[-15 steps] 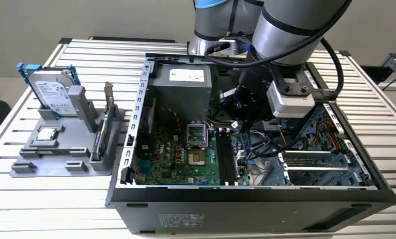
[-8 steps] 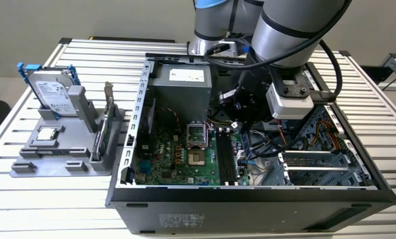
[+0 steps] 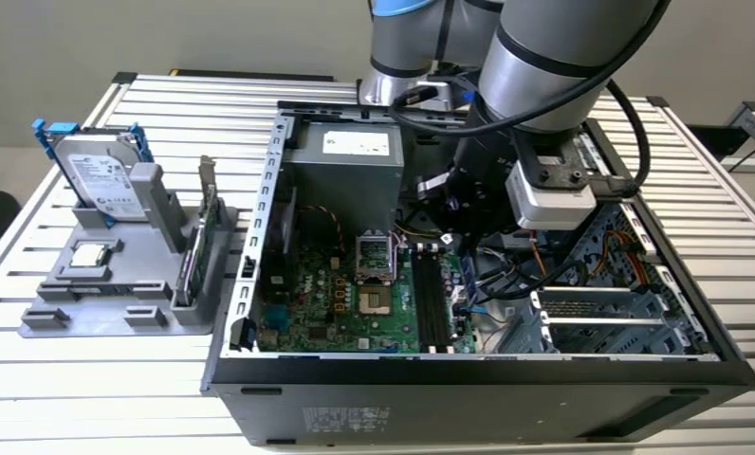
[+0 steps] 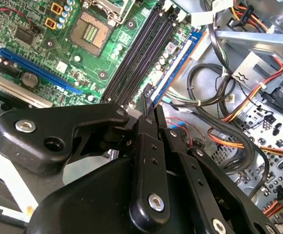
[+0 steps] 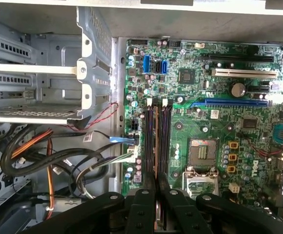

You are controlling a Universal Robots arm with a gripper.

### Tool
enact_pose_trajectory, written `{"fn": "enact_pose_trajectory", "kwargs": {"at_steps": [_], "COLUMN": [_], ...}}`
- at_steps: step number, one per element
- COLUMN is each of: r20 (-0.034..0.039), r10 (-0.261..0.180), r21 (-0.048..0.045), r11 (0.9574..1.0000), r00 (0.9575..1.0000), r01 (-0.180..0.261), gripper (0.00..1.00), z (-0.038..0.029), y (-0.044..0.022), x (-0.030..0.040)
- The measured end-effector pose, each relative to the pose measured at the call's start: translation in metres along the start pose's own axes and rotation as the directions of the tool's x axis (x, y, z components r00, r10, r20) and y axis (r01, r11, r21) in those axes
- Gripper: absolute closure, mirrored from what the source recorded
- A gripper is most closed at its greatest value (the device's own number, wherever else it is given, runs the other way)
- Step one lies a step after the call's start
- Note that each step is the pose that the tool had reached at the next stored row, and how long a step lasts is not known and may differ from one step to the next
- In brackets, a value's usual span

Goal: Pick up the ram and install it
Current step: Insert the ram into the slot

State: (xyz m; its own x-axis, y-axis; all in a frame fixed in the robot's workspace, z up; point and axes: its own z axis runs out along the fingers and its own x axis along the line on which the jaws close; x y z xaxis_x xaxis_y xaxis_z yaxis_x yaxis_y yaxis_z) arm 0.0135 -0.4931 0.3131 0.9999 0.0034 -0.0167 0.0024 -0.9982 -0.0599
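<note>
A silver rectangular hard drive (image 3: 100,175) stands upright in a grey plastic fixture (image 3: 100,327), beside the open black computer case (image 3: 479,403).

A robotics lab set up for computer assembly.
I work at a slatted metal table (image 3: 86,408), the kind built from aluminium profiles. On it lies an opened computer case (image 3: 479,403) with its motherboard (image 3: 340,303) bared. Beside the case, a grey fixture (image 3: 100,303) holds loose parts in their own holders, a hard drive (image 3: 100,175) and a processor chip (image 3: 90,254) among them. My industrial arm (image 3: 555,66) and black pincer (image 5: 156,180) reach into the case.
</note>
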Motion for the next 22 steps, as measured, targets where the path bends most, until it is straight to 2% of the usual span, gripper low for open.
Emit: {"fn": "enact_pose_trajectory", "kwargs": {"at_steps": [18,22], "r20": [0.0001,0.0000], "r10": [0.000,0.000], "r21": [0.0002,0.0002], "r11": [1.0000,1.0000], "r00": [1.0000,1.0000], "r01": [0.000,0.000], "gripper": [1.00,1.00], "z": [0.0113,0.0160], "y": [0.0007,0.0009], "x": [0.0002,0.0003]}}
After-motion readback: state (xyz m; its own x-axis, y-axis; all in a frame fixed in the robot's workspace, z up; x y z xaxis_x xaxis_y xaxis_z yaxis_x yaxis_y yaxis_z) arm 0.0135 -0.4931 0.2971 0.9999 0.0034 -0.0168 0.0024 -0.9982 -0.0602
